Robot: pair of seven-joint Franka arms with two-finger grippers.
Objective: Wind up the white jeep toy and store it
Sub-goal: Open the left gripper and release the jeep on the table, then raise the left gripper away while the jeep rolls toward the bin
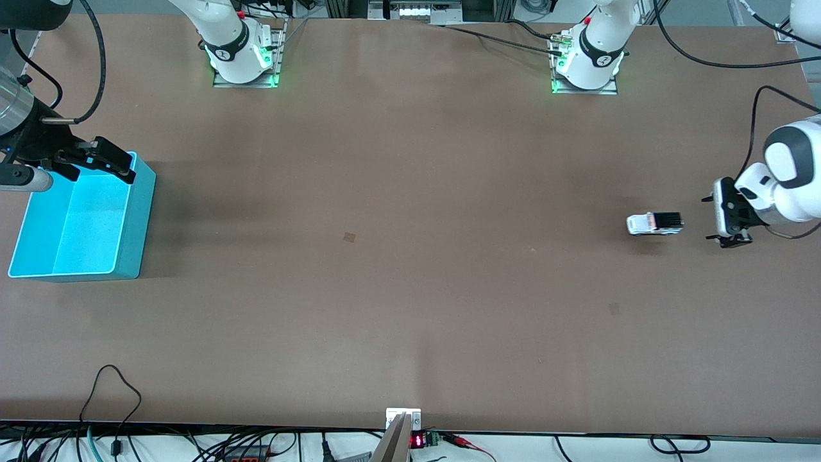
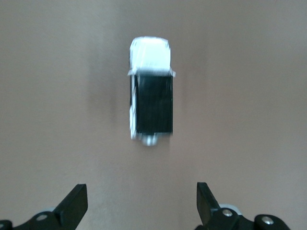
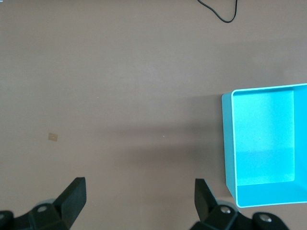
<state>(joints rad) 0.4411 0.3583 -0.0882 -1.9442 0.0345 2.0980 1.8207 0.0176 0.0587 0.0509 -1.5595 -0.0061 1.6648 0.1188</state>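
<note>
Two grippers are spread and empty over a plain brown tabletop (image 1: 410,256), and neither is touching anything. At the right of the front view, the small white jeep toy with its black ribbed roof and dark wheels (image 1: 655,223) is resting on its wheels on the table, at the left arm's end, well apart from the open-topped cyan plastic bin (image 1: 128,218) at the left edge of that frame. The left gripper (image 1: 723,218) is moving above the table behind the toy's black rear, fingers wide and clear of it; in the left wrist view the jeep (image 2: 151,103) is lying lined up with the gap between the black fingertips (image 2: 76,203), nose pointing away, which suits either a fresh pinch on the body or a straight roll toward the bin. The right gripper (image 1: 106,160) is waiting above the bin's rim, its jaws parted, seemingly stationed there to receive or pick up the toy near the container. Storage is not yet done: the bin (image 3: 261,143) is showing bare in the right wrist view.
</note>
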